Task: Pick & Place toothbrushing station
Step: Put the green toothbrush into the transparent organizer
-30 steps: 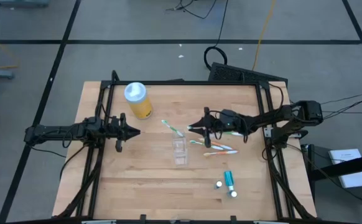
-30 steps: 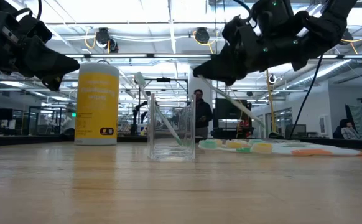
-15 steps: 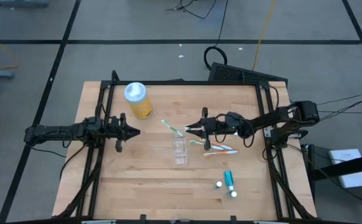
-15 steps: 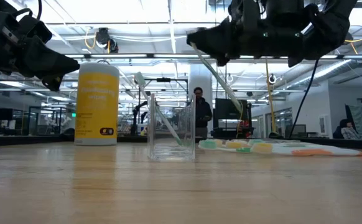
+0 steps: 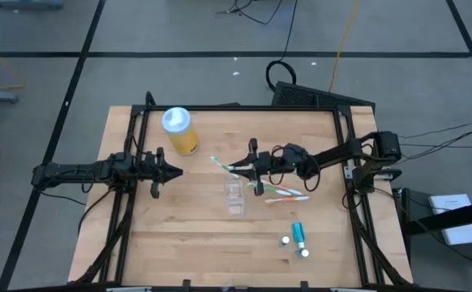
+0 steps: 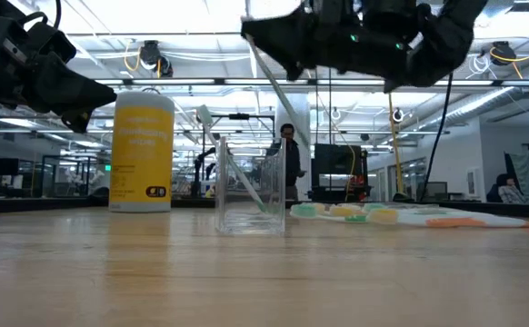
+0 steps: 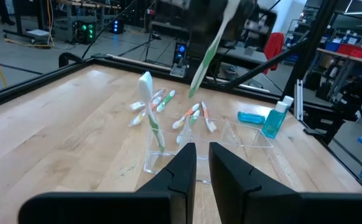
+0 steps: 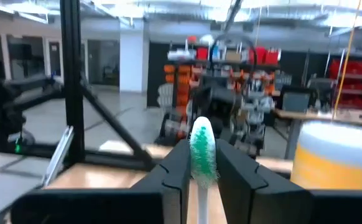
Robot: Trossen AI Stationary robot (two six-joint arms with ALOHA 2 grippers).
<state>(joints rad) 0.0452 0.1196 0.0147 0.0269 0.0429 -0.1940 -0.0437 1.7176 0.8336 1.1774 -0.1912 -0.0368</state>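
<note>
Here, right gripper (image 5: 244,168) clamped on a green toothbrush (image 7: 203,57) (bristle end up), above clear plastic cup (image 5: 234,196), left gripper (image 5: 177,171) at nine o'clock, fingers nearly together, empty.

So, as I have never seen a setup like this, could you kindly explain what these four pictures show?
They show one moment at a wooden table with two dark robot arms. One camera looks straight down, one sits at table height, and one rides on each wrist.

The right gripper is shut on a green toothbrush, carried in the air near the clear cup. That cup already holds one toothbrush. The left gripper waits at the left side, its fingers close together.

Also on the table: more toothbrushes lying flat, small teal tubes, and a yellow bottle with a pale lid.
</note>
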